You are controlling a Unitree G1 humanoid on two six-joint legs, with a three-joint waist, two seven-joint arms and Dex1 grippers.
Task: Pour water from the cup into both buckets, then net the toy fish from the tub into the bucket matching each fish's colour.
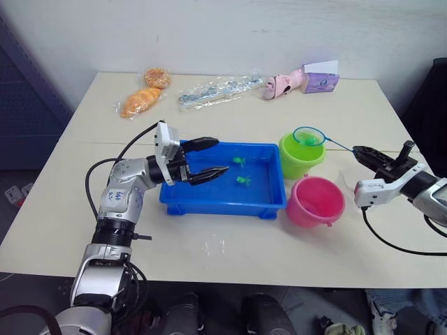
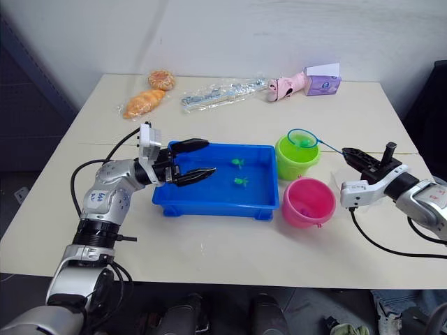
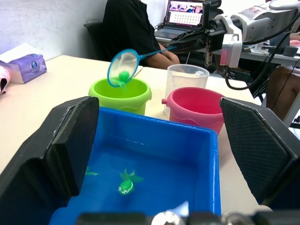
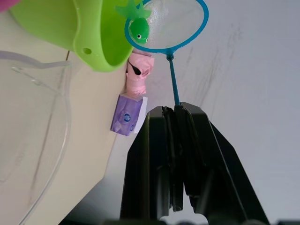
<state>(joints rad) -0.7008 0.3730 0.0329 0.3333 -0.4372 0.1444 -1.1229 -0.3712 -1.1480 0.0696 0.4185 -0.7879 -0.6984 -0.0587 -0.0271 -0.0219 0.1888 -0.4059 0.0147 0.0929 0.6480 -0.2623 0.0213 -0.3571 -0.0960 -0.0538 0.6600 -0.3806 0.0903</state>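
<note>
1. Left pincer (image 1: 209, 158) hangs released, fingers spread wide, over the left end of the blue tub (image 1: 209, 202); nothing between its fingers.
2. Tub sits mid-table (image 1: 70, 209); two green toy fish (image 1: 242, 180) lie in it toward the right end, seen in both head views. Left wrist view shows one clearly, a second half hidden behind a finger.
3. Right pincer (image 1: 360, 151) is clenched on the thin stick of the net (image 1: 308, 135); the grip is plain in the right wrist view.
4. Net hoop hovers over the lime green bucket (image 1: 299, 160) with a green fish (image 4: 138, 28) in the mesh, clearest from the wrist views.
5. Pink bucket (image 1: 316, 202) stands just in front of the green one, beside the tub's right end.
6. Clear cup (image 3: 186, 79) stands just behind the pink bucket in the left wrist view.
7. Far table edge: bread bags (image 1: 143, 98), clear wrapper (image 1: 216, 89), purple tissue box (image 1: 320, 80).
</note>
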